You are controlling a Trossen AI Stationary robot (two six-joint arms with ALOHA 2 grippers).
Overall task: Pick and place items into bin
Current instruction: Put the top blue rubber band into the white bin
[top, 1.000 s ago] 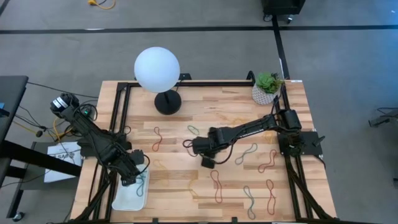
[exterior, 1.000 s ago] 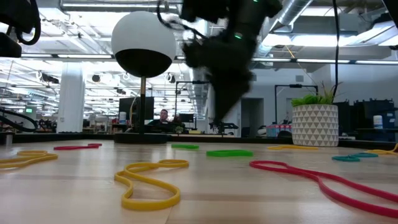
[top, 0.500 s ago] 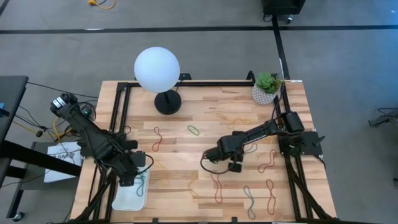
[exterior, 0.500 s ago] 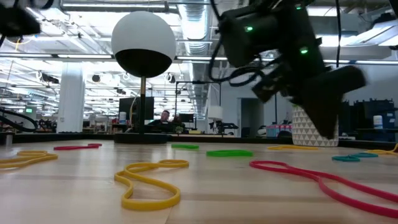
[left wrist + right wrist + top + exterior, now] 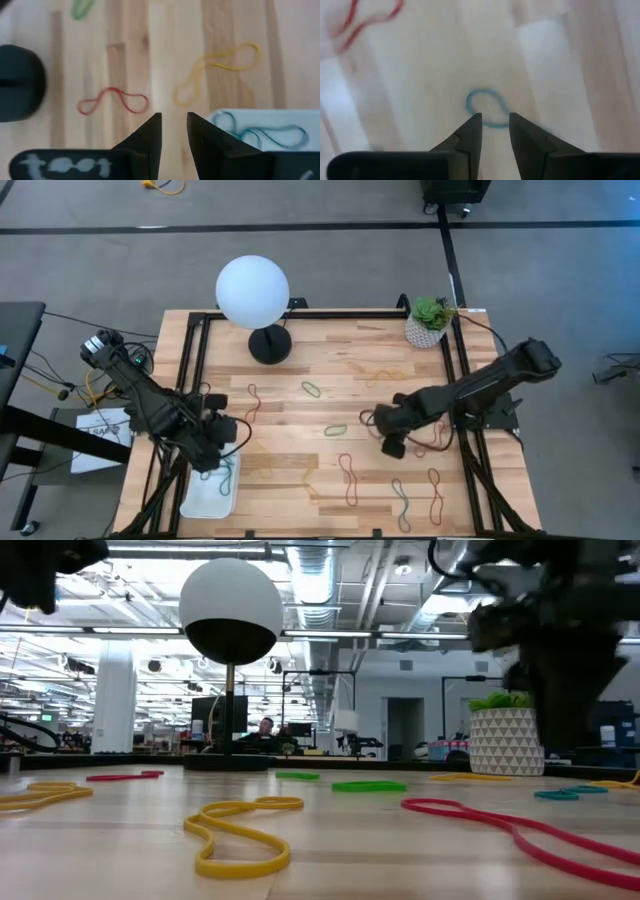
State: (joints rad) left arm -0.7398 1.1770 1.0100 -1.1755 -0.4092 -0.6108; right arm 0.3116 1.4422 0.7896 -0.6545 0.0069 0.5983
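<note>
We see the right tool, fingers narrowly apart and empty, above a blue-grey band on the table; we could pinch bare wood; left tool, narrow and empty, by the bin.

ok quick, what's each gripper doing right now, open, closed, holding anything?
Left gripper: open a little, empty, beside the bin.
Right gripper: open a little, empty, above a blue-grey band.
</note>
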